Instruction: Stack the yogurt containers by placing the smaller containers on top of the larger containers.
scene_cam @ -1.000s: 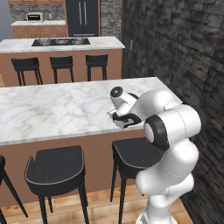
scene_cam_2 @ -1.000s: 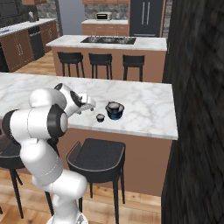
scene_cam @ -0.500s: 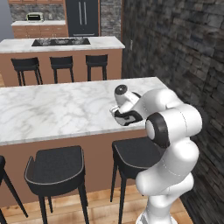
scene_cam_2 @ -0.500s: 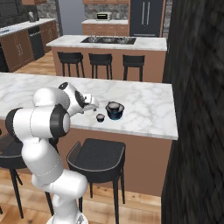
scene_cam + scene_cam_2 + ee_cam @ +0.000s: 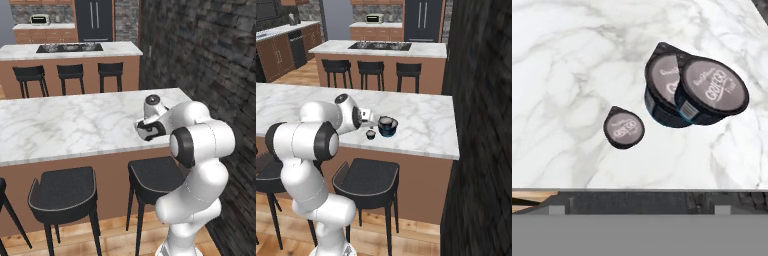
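Three lidded containers sit on the marble counter (image 5: 421,125), near its front edge. The lone small cup (image 5: 624,128) stands apart from the other two. The wide tub (image 5: 662,82) and a second lidded container (image 5: 714,87) overlap in the hand view; I cannot tell whether one rests on the other or merely touches it.

The gripper (image 5: 372,120) hovers above the group, jaws spread fully, holding nothing.

Hazards, as I judge them:
1. The small cup lies close to the counter edge. An off-centre descent could push it over onto the stool (image 5: 370,177) below.
2. The cup is low and round. A finger landing on its lid instead of beside it could tip or skid it.
3. If the tub's lid is already partly occupied, free area is limited. A careless release could dislodge both.

Surroundings: the counter is white marble with grey veining. A dark stone wall (image 5: 210,60) stands on the right. Behind is a second island (image 5: 381,47) with a cooktop and three stools.
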Motion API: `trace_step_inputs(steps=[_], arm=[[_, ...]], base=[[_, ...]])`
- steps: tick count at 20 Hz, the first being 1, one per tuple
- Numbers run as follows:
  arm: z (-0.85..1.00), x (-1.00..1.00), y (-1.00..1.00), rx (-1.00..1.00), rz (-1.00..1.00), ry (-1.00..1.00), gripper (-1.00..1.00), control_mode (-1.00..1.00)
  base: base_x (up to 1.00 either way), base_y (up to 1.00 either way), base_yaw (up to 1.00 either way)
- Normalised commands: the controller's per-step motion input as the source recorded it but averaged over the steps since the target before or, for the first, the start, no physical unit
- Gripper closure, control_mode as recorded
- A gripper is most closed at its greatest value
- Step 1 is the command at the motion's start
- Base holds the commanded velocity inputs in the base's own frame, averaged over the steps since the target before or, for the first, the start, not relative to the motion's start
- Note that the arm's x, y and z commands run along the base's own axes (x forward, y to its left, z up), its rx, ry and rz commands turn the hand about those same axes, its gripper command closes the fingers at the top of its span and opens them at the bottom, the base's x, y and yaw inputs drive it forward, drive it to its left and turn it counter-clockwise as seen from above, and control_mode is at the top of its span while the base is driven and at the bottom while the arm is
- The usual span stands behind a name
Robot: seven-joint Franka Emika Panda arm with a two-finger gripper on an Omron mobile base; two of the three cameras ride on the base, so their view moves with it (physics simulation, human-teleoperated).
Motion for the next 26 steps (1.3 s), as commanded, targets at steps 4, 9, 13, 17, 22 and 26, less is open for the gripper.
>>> trace_step_inputs(steps=[4, 9, 13, 17, 22, 26], arm=[[0.00, 0.00, 0.00, 0.04, -0.01, 0.00, -1.00, -1.00], [-0.03, 0.00, 0.00, 0.05, -0.04, 0.00, -1.00, -1.00], [-0.03, 0.01, -0.04, 0.09, -0.02, 0.00, -1.00, -1.00], [-0.05, 0.06, -0.02, 0.12, -0.04, 0.00, -1.00, -1.00], [-0.08, 0.23, 0.00, 0.05, -0.03, 0.00, -1.00, -1.00], [-0.08, 0.29, 0.00, 0.03, -0.02, 0.00, -1.00, -1.00]], base=[[0.00, 0.00, 0.00], [0.00, 0.00, 0.00], [0.00, 0.00, 0.00], [0.00, 0.00, 0.00], [0.00, 0.00, 0.00], [0.00, 0.00, 0.00]])
